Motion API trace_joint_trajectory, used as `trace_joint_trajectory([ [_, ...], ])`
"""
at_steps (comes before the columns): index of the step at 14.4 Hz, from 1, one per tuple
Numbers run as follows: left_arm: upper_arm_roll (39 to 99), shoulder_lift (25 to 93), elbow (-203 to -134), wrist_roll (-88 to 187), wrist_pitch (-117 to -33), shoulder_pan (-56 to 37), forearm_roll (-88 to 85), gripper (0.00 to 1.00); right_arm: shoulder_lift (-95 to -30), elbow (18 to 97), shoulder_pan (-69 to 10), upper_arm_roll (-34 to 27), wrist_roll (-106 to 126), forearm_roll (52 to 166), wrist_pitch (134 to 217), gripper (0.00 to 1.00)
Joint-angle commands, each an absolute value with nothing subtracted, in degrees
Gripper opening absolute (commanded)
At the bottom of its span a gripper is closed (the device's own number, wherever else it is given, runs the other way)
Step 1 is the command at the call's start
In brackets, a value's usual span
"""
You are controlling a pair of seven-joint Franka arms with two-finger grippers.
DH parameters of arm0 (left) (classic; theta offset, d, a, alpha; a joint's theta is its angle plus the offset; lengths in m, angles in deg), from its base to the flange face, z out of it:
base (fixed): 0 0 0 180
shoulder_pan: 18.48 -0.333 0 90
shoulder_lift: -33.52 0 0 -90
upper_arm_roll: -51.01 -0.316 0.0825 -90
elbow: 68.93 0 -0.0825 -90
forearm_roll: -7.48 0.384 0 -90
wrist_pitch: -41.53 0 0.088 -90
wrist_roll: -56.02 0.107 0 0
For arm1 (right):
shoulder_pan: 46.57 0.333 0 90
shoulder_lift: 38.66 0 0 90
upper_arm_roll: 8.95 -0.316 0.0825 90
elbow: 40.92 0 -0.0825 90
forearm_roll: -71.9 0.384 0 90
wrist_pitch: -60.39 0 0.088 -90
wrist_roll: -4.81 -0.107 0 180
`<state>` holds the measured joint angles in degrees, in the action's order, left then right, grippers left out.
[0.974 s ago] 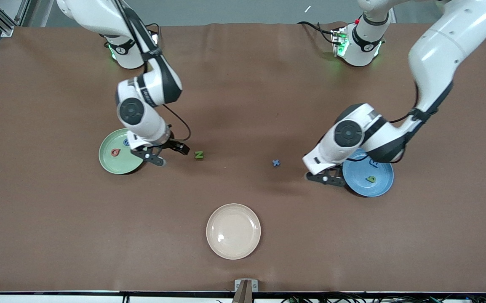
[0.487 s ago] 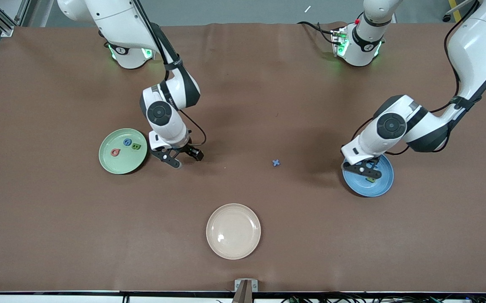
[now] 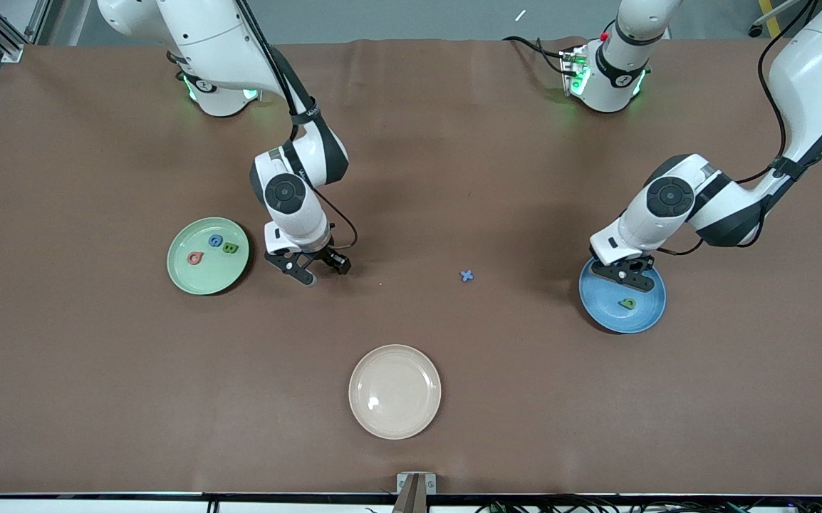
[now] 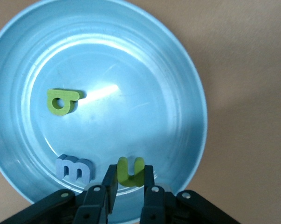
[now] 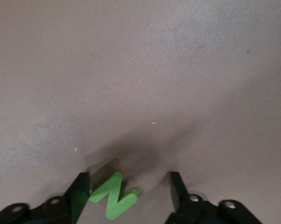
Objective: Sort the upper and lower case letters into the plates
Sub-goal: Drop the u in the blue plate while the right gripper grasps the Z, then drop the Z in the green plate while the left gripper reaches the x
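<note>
My left gripper (image 4: 130,181) is shut on a green letter u (image 4: 130,170) over the bright blue plate (image 3: 607,313), at the edge toward the robots. In that plate (image 4: 145,70) lie a green letter (image 4: 61,101) and a blue m (image 4: 74,169). My right gripper (image 5: 128,191) stands open low over the table around a green N (image 5: 113,195); one finger touches the letter, the other is apart from it. In the front view this gripper (image 3: 311,267) hides the N. The mint green plate (image 3: 190,279) holds a blue letter (image 3: 216,241), a green B (image 3: 230,248) and a pink letter (image 3: 195,258). A blue x (image 3: 466,275) lies on the table between the plates.
A cream-white plate (image 3: 394,391) sits nearer the front camera, midway along the table. The brown mat (image 3: 411,178) covers the whole table. The arms' bases stand along the edge nearest the robots.
My right gripper left the mint plate's edge, came down around the green N, and its fingers have drawn closer together. My left gripper carried the u from beside the blue plate to over it.
</note>
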<state>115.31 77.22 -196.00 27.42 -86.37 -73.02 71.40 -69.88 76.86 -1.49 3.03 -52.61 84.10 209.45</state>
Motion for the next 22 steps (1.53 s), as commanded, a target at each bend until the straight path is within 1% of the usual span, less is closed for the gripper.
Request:
trace_joint_trajectory([
  [1, 114.3, 76.9, -196.7, 27.5, -89.7, -73.5, 73.1, 0.05, -70.6, 76.3, -0.2, 3.5, -55.0, 84.6, 210.1, 0.71],
  [4, 113.8, 77.1, -196.7, 27.5, -90.0, -73.4, 73.2, 0.06, -70.7, 76.2, 0.5, 3.5, -55.7, 84.6, 210.0, 0.67],
  [6, 113.2, 77.1, -196.8, 27.9, -90.0, -73.4, 73.2, 0.07, -70.7, 76.2, 0.5, 3.6, -55.7, 84.6, 209.9, 0.59],
  [8, 112.9, 77.1, -196.8, 28.2, -90.1, -73.4, 73.2, 0.07, -70.7, 76.2, 0.5, 3.6, -55.7, 84.6, 209.9, 0.43],
  [10, 112.6, 77.1, -196.8, 28.4, -90.1, -73.4, 73.2, 0.09, -70.7, 76.3, 0.5, 3.5, -55.7, 84.6, 209.9, 0.2],
  [11, 112.6, 77.0, -196.8, 28.8, -90.0, -73.4, 73.2, 0.13, -70.7, 76.3, 0.5, 3.5, -56.6, 84.6, 210.1, 0.03],
  [12, 112.6, 76.9, -196.7, 28.9, -90.0, -73.4, 73.2, 0.22, -70.7, 76.2, 0.7, 3.6, -58.5, 84.6, 210.0, 0.0],
  [13, 112.7, 76.7, -196.6, 28.9, -90.0, -73.4, 73.2, 0.43, -70.7, 76.2, 0.8, 3.6, -58.8, 84.6, 209.7, 0.0],
  [14, 113.0, 76.4, -196.4, 28.8, -90.0, -73.4, 73.1, 0.76, -70.5, 76.1, 0.6, 3.6, -58.2, 84.6, 209.2, 0.0],
  [15, 113.4, 76.3, -196.2, 28.7, -89.9, -73.4, 73.0, 1.0, -69.5, 76.2, -0.2, 3.7, -57.5, 84.4, 208.5, 0.0],
  [17, 115.8, 76.2, -195.1, 28.2, -89.0, -73.4, 71.6, 1.0, -66.3, 75.9, -1.9, 4.1, -52.6, 84.4, 202.2, 0.0],
  [18, 117.3, 76.2, -194.1, 28.0, -87.7, -73.4, 69.7, 1.0, -64.3, 75.8, -4.0, 4.1, -49.2, 84.4, 198.7, 0.0],
  [20, 121.0, 76.3, -190.7, 27.5, -81.6, -72.5, 64.7, 1.0, -60.6, 76.1, -8.3, 4.2, -41.0, 84.2, 192.4, 0.0],
  [22, 122.4, 76.3, -186.2, 25.9, -76.0, -67.7, 59.0, 1.0, -57.8, 77.3, -13.2, 4.2, -32.8, 83.8, 189.3, 0.0],
])
